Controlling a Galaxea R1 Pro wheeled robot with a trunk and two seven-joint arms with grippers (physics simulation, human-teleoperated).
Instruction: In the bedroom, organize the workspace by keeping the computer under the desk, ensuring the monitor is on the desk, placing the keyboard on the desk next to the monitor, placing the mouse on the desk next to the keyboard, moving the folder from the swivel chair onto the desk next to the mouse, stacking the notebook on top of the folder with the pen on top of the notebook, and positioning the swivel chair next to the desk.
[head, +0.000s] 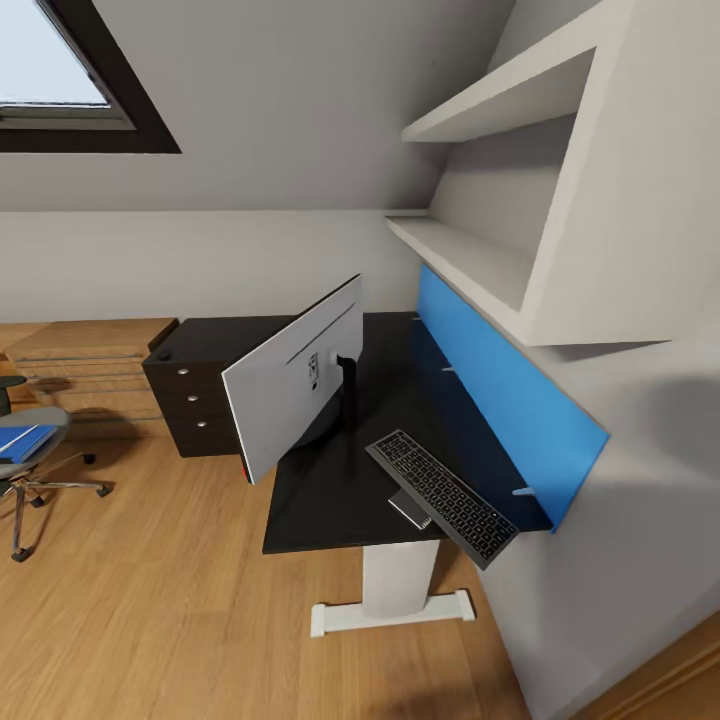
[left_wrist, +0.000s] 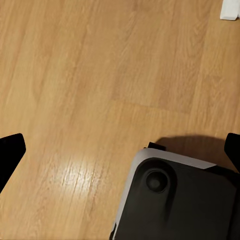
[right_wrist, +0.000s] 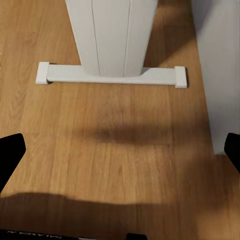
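Note:
The black desk (head: 340, 490) stands on a white leg (head: 395, 585) against the right wall. On it the monitor (head: 290, 380) shows its grey back. The dark keyboard (head: 440, 495) lies slanted at the desk's near right corner, its end past the edge. A small grey object (head: 409, 511), perhaps the mouse, rests against it. Far left, the swivel chair (head: 40, 478) carries the blue folder (head: 25, 440). My left gripper (left_wrist: 120, 155) hangs open over the wooden floor. My right gripper (right_wrist: 120, 155) is open above the floor before the desk's white foot (right_wrist: 112, 75).
A blue panel (head: 500, 385) runs along the desk's wall side, under white shelves (head: 480, 260). A black drawer unit (head: 195, 395) stands left of the desk, with a low wooden chest (head: 90, 365) beyond. My own base (left_wrist: 175, 200) shows in the left wrist view.

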